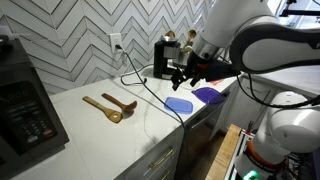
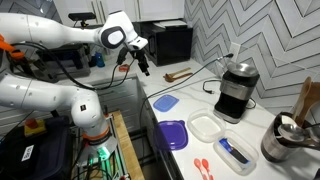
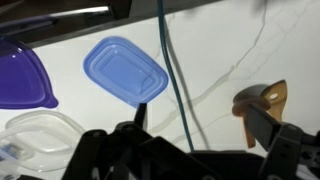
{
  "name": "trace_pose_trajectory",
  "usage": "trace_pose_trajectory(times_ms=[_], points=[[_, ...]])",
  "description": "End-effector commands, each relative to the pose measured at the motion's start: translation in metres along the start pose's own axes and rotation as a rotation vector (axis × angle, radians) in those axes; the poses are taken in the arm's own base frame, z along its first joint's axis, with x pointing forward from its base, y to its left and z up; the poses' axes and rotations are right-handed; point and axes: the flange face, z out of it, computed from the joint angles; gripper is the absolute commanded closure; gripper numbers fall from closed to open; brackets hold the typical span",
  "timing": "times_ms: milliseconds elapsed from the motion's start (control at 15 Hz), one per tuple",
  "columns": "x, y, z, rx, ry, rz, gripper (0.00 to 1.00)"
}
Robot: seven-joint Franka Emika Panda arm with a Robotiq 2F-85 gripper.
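**A:** What do we take in first?

**B:** The white countertop. The black microwave stands at its end, well apart from the blue lid.

**A:** And the coffee maker?

**B:** We put it behind the blue lid, close to the tiled wall.

**A:** Where do we find the gripper?

**B:** It hangs in the air high above the counter and touches nothing. In the wrist view we see its fingers spread apart and empty. The blue lid lies flat on the counter ahead of them.

**A:** What lies around that lid?

**B:** The purple lid lies just beside it, and the clear container is near on the same side. On the opposite side we see the wooden spoons, well apart. The black cable runs just beside the lid, between it and the spoons.
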Motion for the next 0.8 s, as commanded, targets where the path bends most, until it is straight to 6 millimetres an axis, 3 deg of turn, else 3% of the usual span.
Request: trace_pose_trajectory(times_ms=[0,67,133,733], points=[[0.007,0.053,-0.028,-0.002,0.134,0.145,0.00],[0.012,0.028,-0.019,0.004,0.065,0.075,0.00],[0.014,0.035,-0.026,0.007,0.085,0.088,0.00],[0.013,0.030,-0.021,-0.002,0.076,0.075,0.00]])
